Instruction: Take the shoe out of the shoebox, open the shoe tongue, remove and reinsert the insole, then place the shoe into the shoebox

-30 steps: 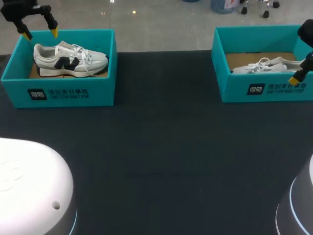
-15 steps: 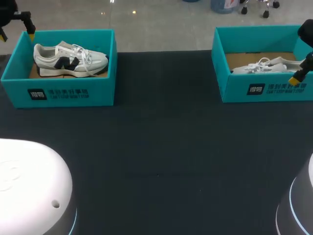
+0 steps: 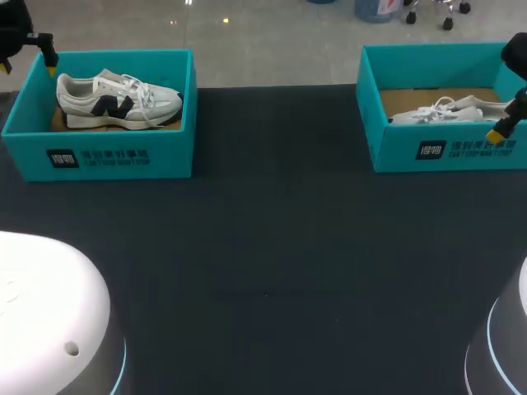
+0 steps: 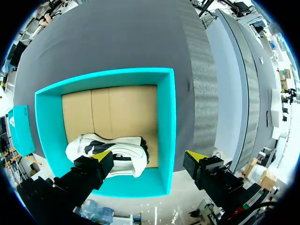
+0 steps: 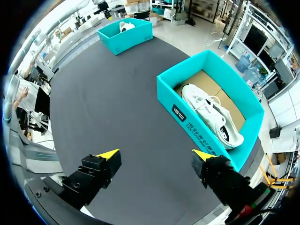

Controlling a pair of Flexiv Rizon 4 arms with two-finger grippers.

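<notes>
A white shoe with dark side marks (image 3: 115,100) lies on its side in the teal left shoebox (image 3: 107,156) at the table's far left. My left gripper (image 3: 26,61) hangs open above that box's outer end. In the left wrist view, the shoe (image 4: 110,151) lies below the open left gripper (image 4: 147,158), close to the box wall (image 4: 166,122). A second white shoe (image 3: 449,110) lies in the teal right shoebox (image 3: 445,152). My right gripper (image 3: 497,132) hangs open at that box's near right corner. In the right wrist view, the box (image 5: 174,93) and shoe (image 5: 211,115) lie ahead of the open gripper (image 5: 155,154).
The dark table mat (image 3: 272,263) stretches between the two boxes. Round white arm bases sit at the near left (image 3: 49,313) and near right (image 3: 502,346). The left shoebox (image 5: 125,33) shows far across the table in the right wrist view.
My left gripper has moved left, from over the left shoebox's back left corner to its outer end, partly out of the head view. The right arm has kept still.
</notes>
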